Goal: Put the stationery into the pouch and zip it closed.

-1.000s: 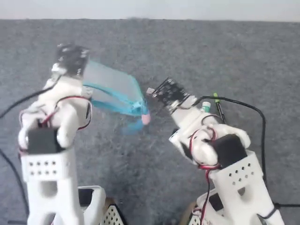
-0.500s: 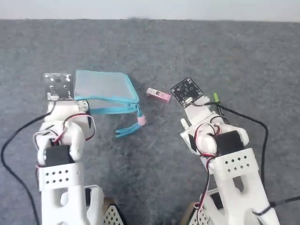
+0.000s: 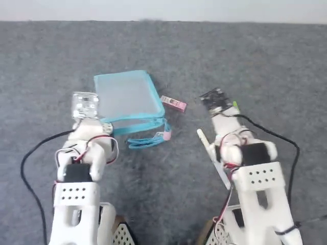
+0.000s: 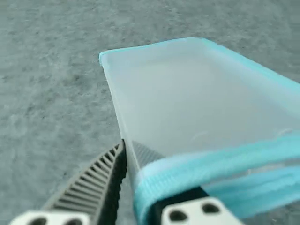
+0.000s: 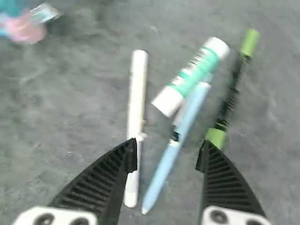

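Note:
A translucent pouch (image 3: 125, 94) with a teal zipper edge lies flat on the grey table, its pink zipper pull (image 3: 166, 136) and teal strap (image 3: 144, 142) trailing to the near right. My left gripper (image 4: 133, 185) is shut on the pouch (image 4: 187, 108) at its near-left corner. A pink eraser (image 3: 173, 104) lies just right of the pouch. My right gripper (image 5: 168, 145) hangs open above a white pen (image 5: 136, 117), a blue pen (image 5: 180, 131), a green-and-white glue stick (image 5: 192, 75) and a green-and-black pen (image 5: 232, 98), which lie side by side.
Grey carpet-like cloth (image 3: 245, 56) covers the table, with bare room at the back and far right. Both arm bases stand at the near edge. A black cable (image 3: 278, 135) loops beside the right arm. The white pen (image 3: 211, 153) pokes out left of that arm.
The left arm lowered the lifted pouch flat onto the table and shifted it right. The right arm drew back to the right, over the pens, leaving the eraser.

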